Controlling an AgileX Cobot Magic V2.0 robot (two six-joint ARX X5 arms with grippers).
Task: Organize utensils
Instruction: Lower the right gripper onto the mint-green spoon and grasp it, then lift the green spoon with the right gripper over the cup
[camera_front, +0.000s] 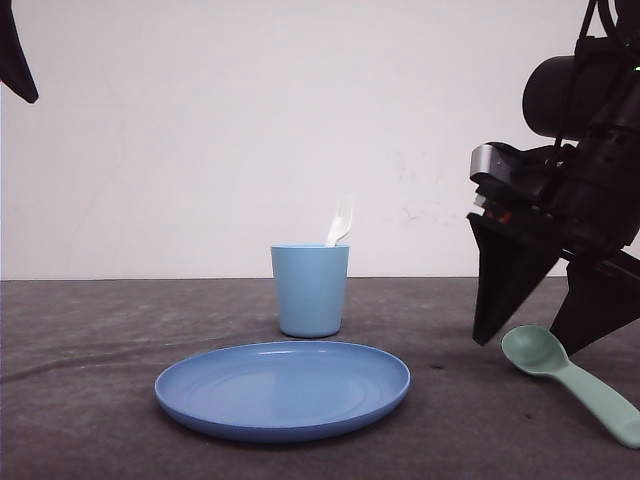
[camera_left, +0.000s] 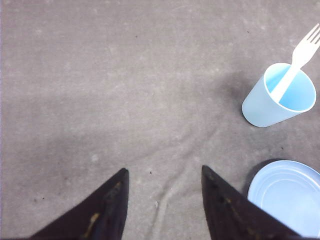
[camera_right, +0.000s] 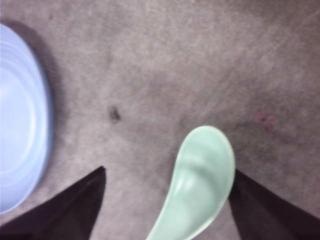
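Presently the right gripper (camera_front: 527, 345), jaws spread and empty, straddles the light, stiff, probably slippery mint-green plastic spoon (camera_front: 572, 382) lying on the grey counter (camera_front: 90, 400), best pinched at its thick handle.

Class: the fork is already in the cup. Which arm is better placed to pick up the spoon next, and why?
The right. Its gripper hangs open just over the spoon, jaws either side of the bowl; the left gripper is over bare mat.

You have a light blue cup (camera_front: 310, 290) upright on the grey table (camera_front: 90, 340). Round blue plate (camera_front: 283, 389) lies just in front of it, apart. White wall (camera_front: 250, 120) behind.
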